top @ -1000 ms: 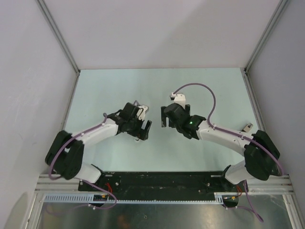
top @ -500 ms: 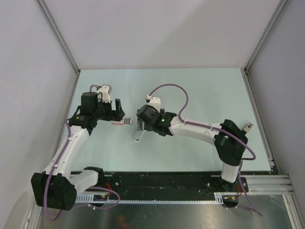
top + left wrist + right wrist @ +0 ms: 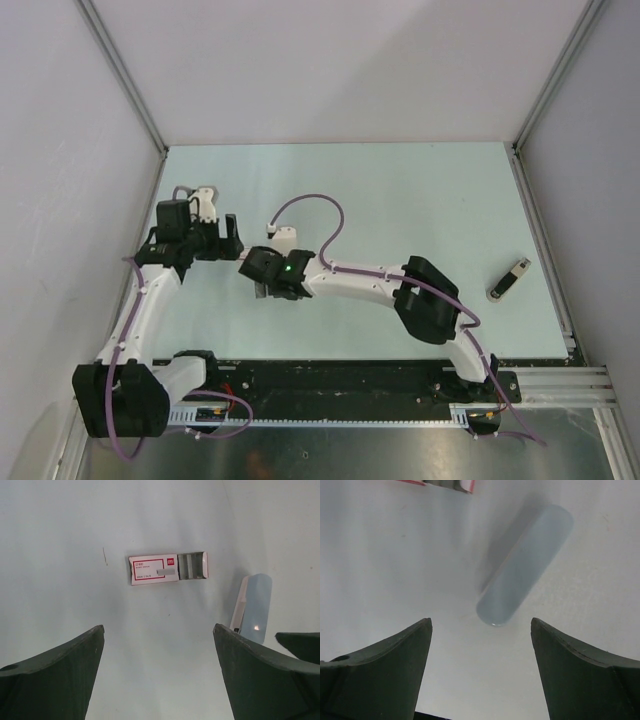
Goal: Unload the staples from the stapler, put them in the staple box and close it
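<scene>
Left gripper (image 3: 158, 627): fingers spread wide, holding nothing, poised above the table. Ahead of it and apart from both fingers lies a red-and-white staple box (image 3: 155, 570). Its tray is slid out to show grey strips, probably so that it can receive what is removed. The pale blue stapler (image 3: 252, 605) lies flat, closed as far as can be seen, ahead of this gripper's right-hand finger and clear of the box. Right gripper (image 3: 480, 622): fingers likewise apart and empty. The stapler's near end sits just ahead of the gap between them and its body runs off diagonally, so the wrist probably needs turning before it can grasp squarely. A dark bar (image 3: 508, 279) lies well apart, beyond the right arm.
</scene>
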`<action>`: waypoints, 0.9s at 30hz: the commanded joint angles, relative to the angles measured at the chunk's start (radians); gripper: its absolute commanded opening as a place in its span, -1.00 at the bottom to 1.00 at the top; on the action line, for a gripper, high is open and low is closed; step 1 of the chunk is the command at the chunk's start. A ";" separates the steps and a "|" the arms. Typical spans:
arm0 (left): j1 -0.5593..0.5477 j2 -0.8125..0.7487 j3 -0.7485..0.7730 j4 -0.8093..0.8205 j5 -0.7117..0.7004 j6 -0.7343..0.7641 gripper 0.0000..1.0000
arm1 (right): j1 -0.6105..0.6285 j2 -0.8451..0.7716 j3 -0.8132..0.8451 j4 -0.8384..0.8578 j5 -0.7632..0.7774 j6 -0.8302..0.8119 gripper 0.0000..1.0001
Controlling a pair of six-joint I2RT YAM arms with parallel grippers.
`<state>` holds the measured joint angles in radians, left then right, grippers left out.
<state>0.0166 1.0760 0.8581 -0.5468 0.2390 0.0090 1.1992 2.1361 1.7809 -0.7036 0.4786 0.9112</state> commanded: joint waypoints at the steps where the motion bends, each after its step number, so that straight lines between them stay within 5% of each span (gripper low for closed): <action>1: 0.018 -0.039 -0.020 -0.019 0.000 0.064 0.88 | -0.005 -0.009 0.025 -0.109 0.076 0.091 0.68; 27: 0.066 -0.090 -0.016 -0.034 0.012 0.063 0.88 | -0.070 0.064 0.040 -0.016 -0.008 0.100 0.45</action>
<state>0.0689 1.0157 0.8330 -0.5831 0.2325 0.0269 1.1290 2.1715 1.7809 -0.7418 0.4828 1.0016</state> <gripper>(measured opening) 0.938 0.738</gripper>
